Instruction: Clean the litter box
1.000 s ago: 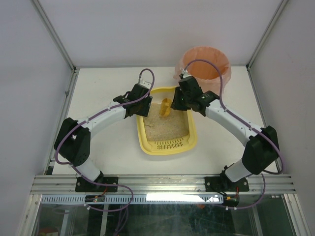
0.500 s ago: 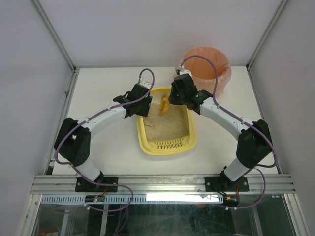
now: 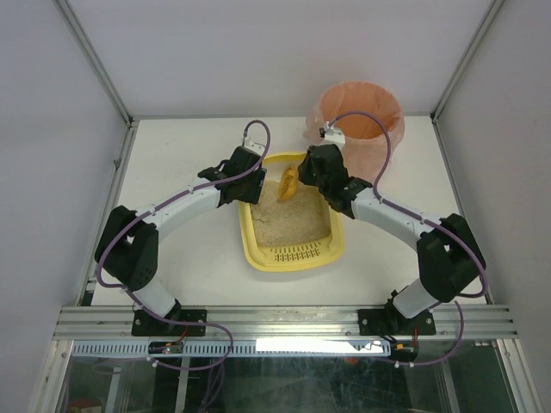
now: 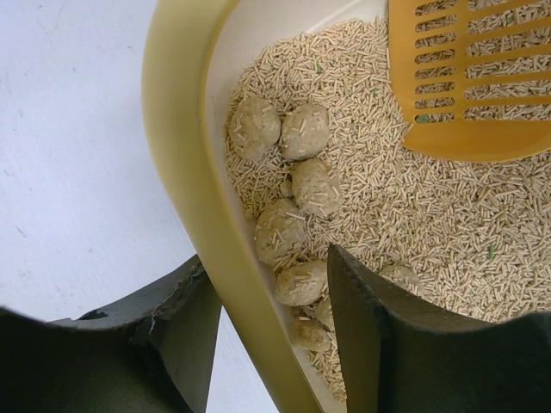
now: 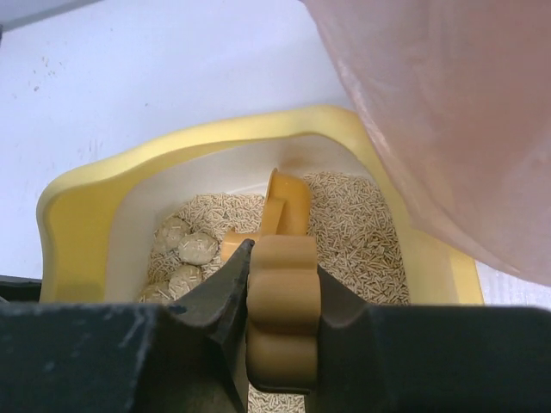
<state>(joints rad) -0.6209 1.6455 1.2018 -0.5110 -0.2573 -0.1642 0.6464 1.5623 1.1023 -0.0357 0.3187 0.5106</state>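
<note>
White table (image 3: 172, 155) carries the litter box (image 4: 176, 155), its side wall pinched between the left jaws, clumps (image 4: 301, 185) just beyond them, the right jaws clamping the scoop (image 5: 280, 292) handle above the litter.

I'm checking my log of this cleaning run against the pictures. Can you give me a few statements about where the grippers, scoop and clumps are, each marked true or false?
1. The right gripper grips the orange scoop by its handle. True.
2. The left gripper hangs over the bin. False: its fingers straddle the side wall of the litter box, one outside and one inside.
3. Several clumps lie in the litter along that wall. True.
4. The scoop's blade is over the bin. False: it is inside the litter box, at the litter.
5. The slotted grate is at the box's far end. False: it is at the end nearest the arm bases.
</note>
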